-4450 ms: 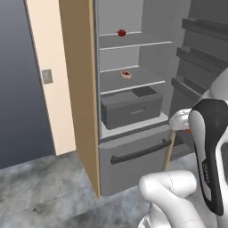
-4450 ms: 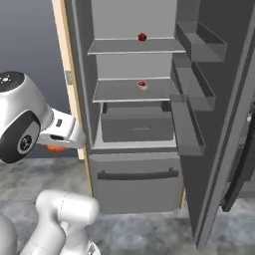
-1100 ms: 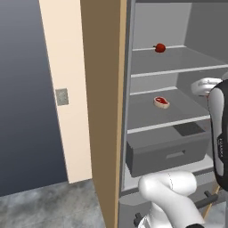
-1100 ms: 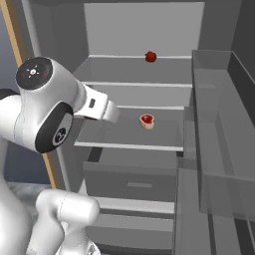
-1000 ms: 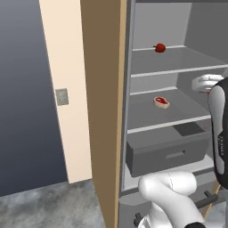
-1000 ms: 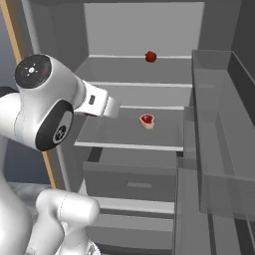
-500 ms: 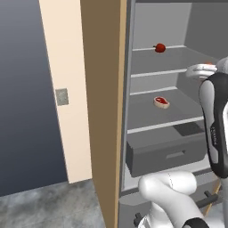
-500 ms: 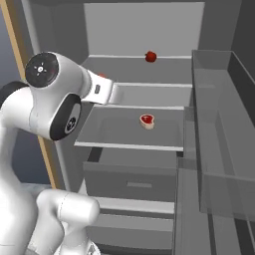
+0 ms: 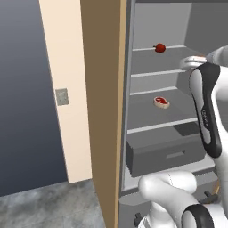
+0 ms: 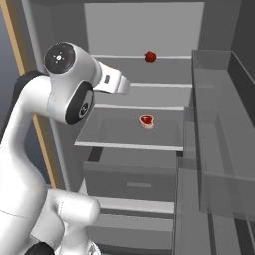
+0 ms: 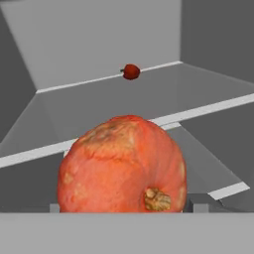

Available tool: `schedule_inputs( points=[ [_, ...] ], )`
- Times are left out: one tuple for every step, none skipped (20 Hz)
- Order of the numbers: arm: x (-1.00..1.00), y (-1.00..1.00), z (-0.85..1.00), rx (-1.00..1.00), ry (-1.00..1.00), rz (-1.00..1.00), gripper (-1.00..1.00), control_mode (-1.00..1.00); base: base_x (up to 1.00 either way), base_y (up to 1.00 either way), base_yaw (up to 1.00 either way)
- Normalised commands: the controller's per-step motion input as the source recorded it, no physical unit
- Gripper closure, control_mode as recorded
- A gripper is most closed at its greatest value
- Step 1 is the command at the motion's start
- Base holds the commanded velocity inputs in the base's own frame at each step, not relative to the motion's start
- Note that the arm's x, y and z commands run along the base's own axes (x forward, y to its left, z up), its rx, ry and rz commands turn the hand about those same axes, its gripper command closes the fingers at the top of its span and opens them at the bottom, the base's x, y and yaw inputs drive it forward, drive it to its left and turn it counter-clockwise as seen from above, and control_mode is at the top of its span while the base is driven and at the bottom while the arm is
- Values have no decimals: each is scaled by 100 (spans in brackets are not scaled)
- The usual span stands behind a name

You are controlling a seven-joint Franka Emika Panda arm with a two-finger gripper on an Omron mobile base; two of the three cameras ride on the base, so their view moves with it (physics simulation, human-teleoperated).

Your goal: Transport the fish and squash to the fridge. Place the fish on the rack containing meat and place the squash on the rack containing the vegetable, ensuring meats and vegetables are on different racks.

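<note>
Inside the open fridge (image 10: 144,30), the arm reaches in at about the level of the upper shelves, and the hand view looks straight over the squash (image 11: 121,166), which sits right in front of the camera where the claw's tips would be. The tips themselves are hidden behind the orange lump, so the claw appears clamped on the squash with its jaws spread wide around it, though the contact itself cannot be seen. Beyond the squash, on the upper shelf, lies the small dark red vegetable (image 11: 131,71), also seen near the back of that shelf in both base views (image 9: 159,47) (image 10: 150,57). One shelf lower rests the meat (image 10: 147,121), a little red slab with a pale rim, roughly in the middle of its rack (image 9: 161,102). My reading is that the squash half of the job is well under way but not finished: it has been carried to the fridge and is lined up towards the rack with the vegetable, yet it hangs in the air, not set down. What remains for it is to move further in over that upper shelf, lower it and let go, well clear of the meat's rack. No fish appears on either shelf, so that part looks wholly undone.
</note>
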Motion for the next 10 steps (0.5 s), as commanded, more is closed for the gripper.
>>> schedule_inputs(
  points=[
    [41, -8, 0, 0, -12, 0, 100, -100, 0, 0, 0],
    [51, 0, 0, 0, -2, 0, 100, -100, 0, 0, 0],
    [73, 0, 0, 0, 0, 0, 100, -100, 0, 0, 0],
    [84, -6, 0, 0, 0, 0, 100, -100, 0, 0, 0],
    [78, -5, 0, 0, 0, 0, 100, -100, 0, 0, 0],
    [66, -4, 0, 0, 0, 0, 100, -100, 0, 0, 0],
    [74, -10, 0, 0, 0, 0, 100, -100, 0, 0, 0],
    [68, -11, 0, 0, 0, 0, 100, -100, 0, 0, 0],
    [71, -14, 0, 0, 0, 0, 100, -100, 0, 0, 0],
    [71, -14, 0, 1, 0, 0, 100, -100, 0, 0, 0]
  ],
)
